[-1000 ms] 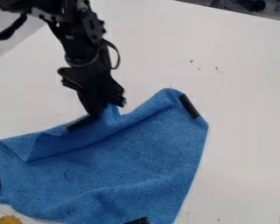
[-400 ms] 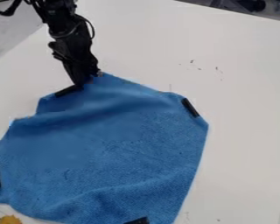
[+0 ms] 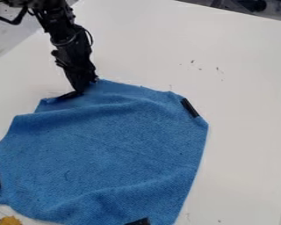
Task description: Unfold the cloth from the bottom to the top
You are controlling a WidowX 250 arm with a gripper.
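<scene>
Pinching the cloth point(image 3: 125, 149) by its top edge, the tool point(image 3: 85, 88) should pull low and slowly outward until the ridge point(image 3: 78, 112) flattens

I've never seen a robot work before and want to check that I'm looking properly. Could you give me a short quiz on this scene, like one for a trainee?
1. Multiple choice: Where is the gripper?
a) Over the middle of the cloth
b) At the cloth's upper-left edge
c) By the cloth's bottom edge

2. True or false: The cloth lies perfectly smooth, without a single ridge or wrinkle.

3. Fill in the number: Along the cloth's edges, ____ black strips can be seen.

Key: 1. b; 2. false; 3. four
</scene>
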